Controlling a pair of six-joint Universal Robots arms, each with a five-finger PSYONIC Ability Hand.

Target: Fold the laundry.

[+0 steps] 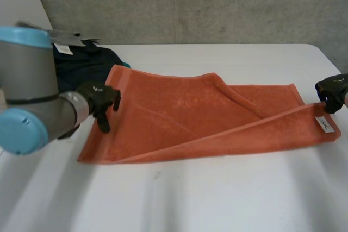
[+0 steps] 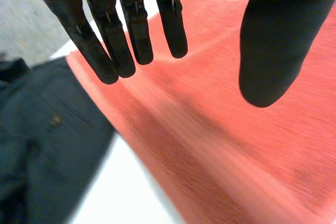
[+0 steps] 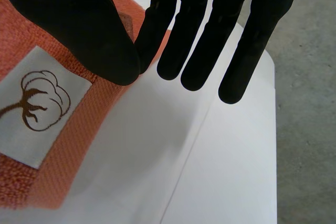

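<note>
An orange towel (image 1: 190, 118) lies on the white table (image 1: 217, 199), partly folded, with its near layer drawn across from the right. My left hand (image 1: 100, 99) hovers over the towel's left edge. Its fingers (image 2: 131, 19) are straight, the thumb stands apart, and nothing is in them above the orange cloth (image 2: 236, 156). My right hand (image 1: 333, 89) is at the towel's right corner. Beside the white label (image 3: 37, 103), its thumb (image 3: 73, 19) and a straight finger pinch the cloth (image 3: 63, 145), lifting that corner a little.
A dark blue garment (image 1: 81, 63) with a white tag lies at the back left, touching the towel's left end, and sits beside my left fingers (image 2: 42, 145). The table's right edge (image 3: 268, 129) runs close to my right hand, with grey floor beyond.
</note>
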